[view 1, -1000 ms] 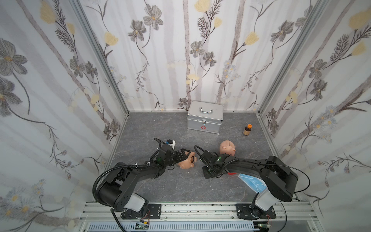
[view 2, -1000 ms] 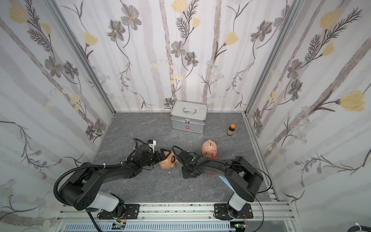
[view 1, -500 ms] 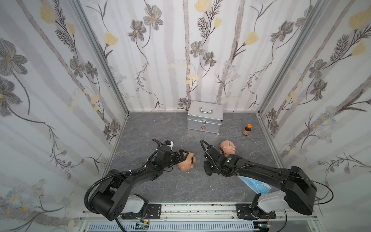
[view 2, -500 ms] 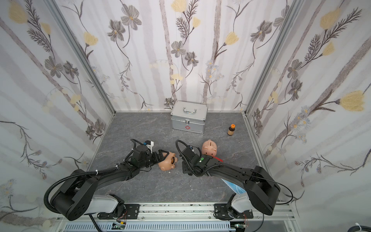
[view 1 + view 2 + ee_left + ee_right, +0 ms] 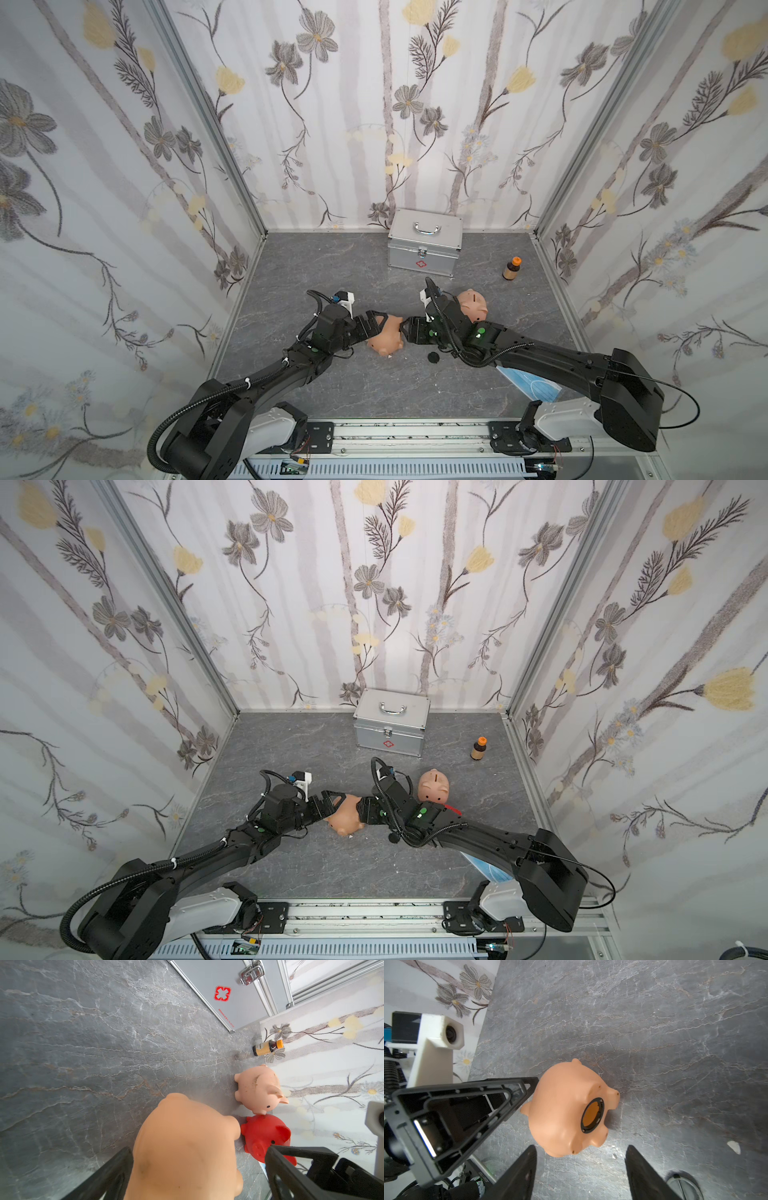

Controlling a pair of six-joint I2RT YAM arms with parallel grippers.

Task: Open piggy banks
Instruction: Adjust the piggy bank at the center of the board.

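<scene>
— Which pig are they at?
— The open pig (image 5: 386,338). It lies on its side in the middle of the bench (image 5: 332,270). Its hole (image 5: 592,1114) gapes on the belly, with a black ring round it and orange inside.
— And the plug?
— The plug (image 5: 433,356) lies flat on the bench just beside the right arm (image 5: 540,357), apart from the pig.
— Is the left gripper holding it?
— The left gripper (image 5: 380,322) has its jaws spread wide, one on either side of the pig. Its wrist view shows a gap between one jaw and the pig. The other jaw may be touching, I can't tell. It looks released, not clamped.
— The right one?
— The right gripper (image 5: 581,1147) is released too, jaws apart and empty, tips just short of the pig's belly.
— The other pigs?
— The second pig (image 5: 471,302) stands upright behind the right arm, slot up. The red pig (image 5: 266,1136) stands just beside it, and from above the arm hides most of it.
— Anything else?
— The case (image 5: 424,245) sits at the back wall, with the bottle (image 5: 512,268) upright to its right.
</scene>
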